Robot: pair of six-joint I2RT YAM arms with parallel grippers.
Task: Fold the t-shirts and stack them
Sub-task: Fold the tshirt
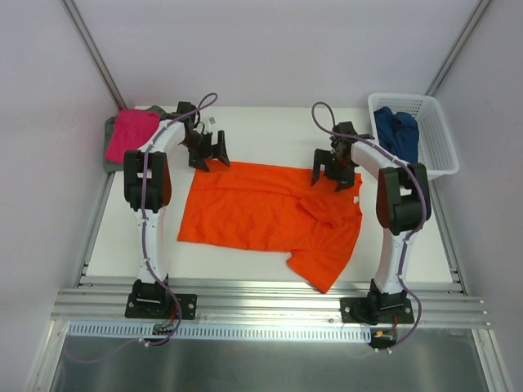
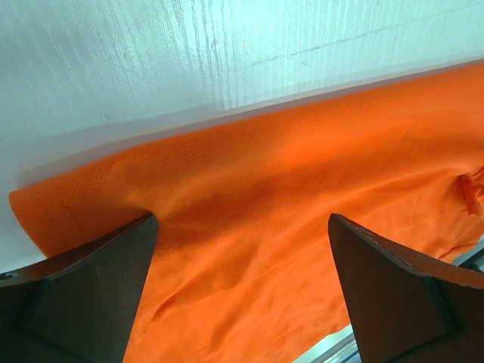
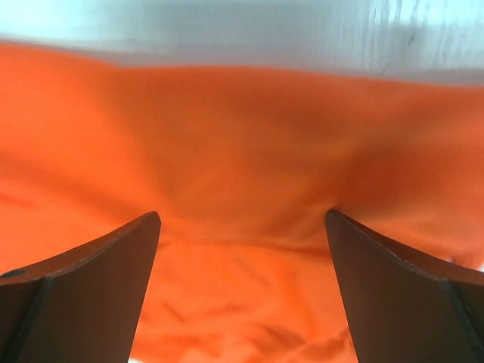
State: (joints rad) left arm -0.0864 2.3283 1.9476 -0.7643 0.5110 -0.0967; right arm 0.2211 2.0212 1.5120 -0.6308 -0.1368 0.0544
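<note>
We've got the orange t-shirt (image 1: 261, 214) spread out centre frame. Left gripper (image 1: 209, 159) and right gripper (image 1: 333, 180) both wide, empty, at its top edge. Pink t-shirt (image 1: 135, 135) upper left; blue t-shirt (image 1: 396, 131) in basket (image 1: 439, 159) upper right.

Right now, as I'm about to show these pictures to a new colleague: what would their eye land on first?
The bright orange t-shirt lies spread across the middle of the table. The left gripper and the right gripper, both open, stand over its far edge. A pink t-shirt lies on a grey t-shirt at the far left corner, and a dark blue t-shirt sits in the white basket at far right.
</note>
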